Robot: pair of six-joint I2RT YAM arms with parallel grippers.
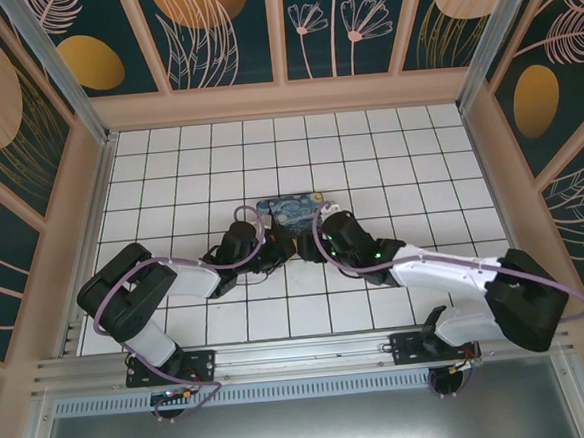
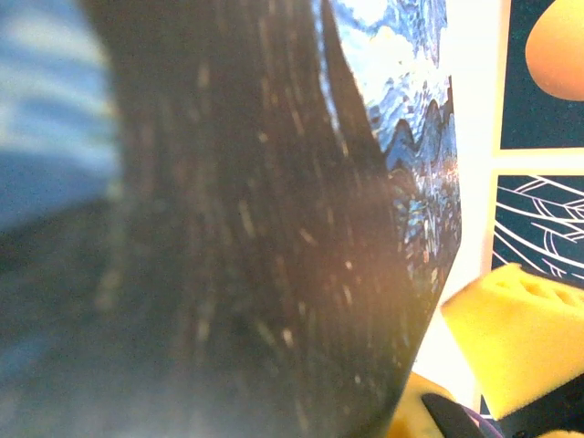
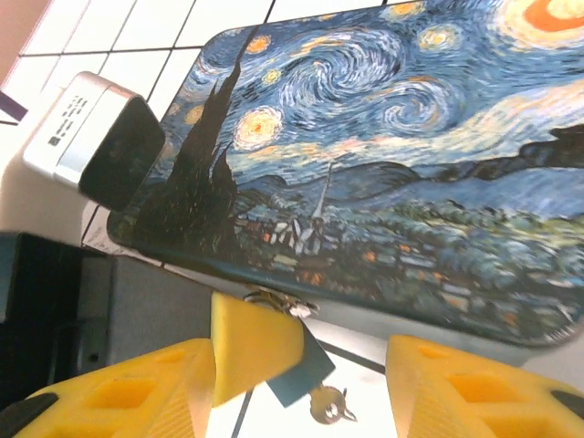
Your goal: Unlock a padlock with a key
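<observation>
Left pincer (image 1: 277, 246) is pinched together by the blue padlock (image 3: 306, 372) at the starry box (image 3: 392, 164) edge, right pincer (image 3: 303, 365) apart around the key (image 3: 328, 408) (tiny thing), so an off-centre squeeze could flick it away.

The top camera looks down from six o'clock over the bench (image 1: 368, 164); both wrist cameras sit close against the starry box (image 3: 411, 137), which all three share.

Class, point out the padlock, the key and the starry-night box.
padlock (image 3: 306, 370), right wrist view, blue body
key (image 3: 329, 407), right wrist view, silvery metal
starry-night box (image 3: 383, 137), right wrist view, printed top
</observation>
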